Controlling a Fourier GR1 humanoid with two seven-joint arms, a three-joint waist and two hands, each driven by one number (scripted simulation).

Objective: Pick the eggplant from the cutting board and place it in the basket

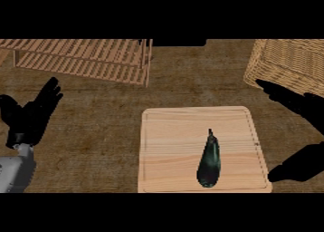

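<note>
Eggplant, long, dark and glossy (pixel 209 158), lies on the right half of the pale wooden cutting board (pixel 170 145), its thin stem pointing far and its fat end close to the board's near edge. Nothing touches it. From where I stand, the robot's black right hand (pixel 299 108) hangs just right of the board. It is spread wide, with straight fingers stretched toward the far left and the thumb splayed out nearer, and it holds nothing. That spread looks to me like readiness to close round the eggplant from the side, and the vegetable's lengthwise lie offers a long flank to take. The black left hand (pixel 31 115) rests open, fingers up, near the left edge over the mottled brown counter (pixel 97 136). It is well apart from the board and, I judge, has no part in this step.

The woven wicker basket (pixel 292 63) stands at the far right, just beyond the right hand's fingertips, so the carry should be short and on that hand's own side. Only its outer wall shows, so I cannot tell what is inside. A slatted wooden rack (pixel 84 59) stands at the far left, apart from all this.
</note>
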